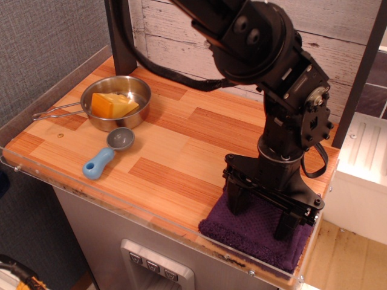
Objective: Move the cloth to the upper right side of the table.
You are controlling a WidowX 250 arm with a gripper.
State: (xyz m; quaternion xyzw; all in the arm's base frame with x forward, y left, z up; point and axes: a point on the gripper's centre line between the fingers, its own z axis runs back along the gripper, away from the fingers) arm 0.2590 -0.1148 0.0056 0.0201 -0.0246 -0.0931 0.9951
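Note:
The dark purple terry cloth [251, 237] lies folded at the front right corner of the striped wooden table [181, 151], against the clear acrylic rim. My black gripper [261, 216] stands upright over the cloth with its two fingers spread wide. Both fingertips [236, 202] press into the cloth's top, one near its left edge and one near its right. The jaws are open and nothing is pinched between them. The arm hides the cloth's rear part.
A steel pan [116, 101] with a long handle holds an orange cheese wedge [112, 104] at the back left. A blue-handled scoop [107, 153] lies in front of it. A white unit [363, 175] stands beyond the table's right edge.

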